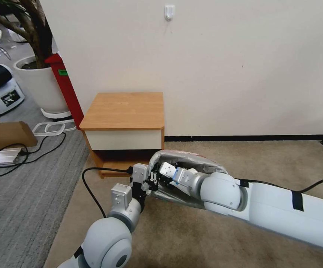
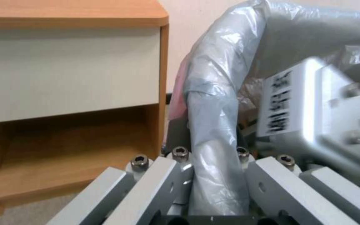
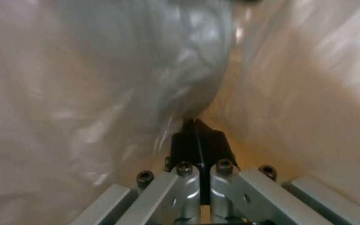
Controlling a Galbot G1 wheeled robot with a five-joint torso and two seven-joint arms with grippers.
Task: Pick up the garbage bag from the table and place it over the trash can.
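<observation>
1. On the carpet just in front of the table's [image 1: 124,108] right front corner, the trash can [image 1: 157,158] is standing with the garbage bag [image 1: 191,158] draped over its rim.
2. The left gripper [image 1: 151,183] is reaching in at the can's near left edge; in the left wrist view its fingers [image 2: 169,175] are closed on a bag-wrapped stretch of rim [image 2: 213,147].
3. The right gripper [image 3: 198,142] is sitting down inside the can, its fingers pressed together, with crinkled plastic and beige wall close around them.
4. The right arm [image 1: 221,191] is lying across the can's opening, covering much of it.
5. The tabletop is sitting bare against the wall.
</observation>
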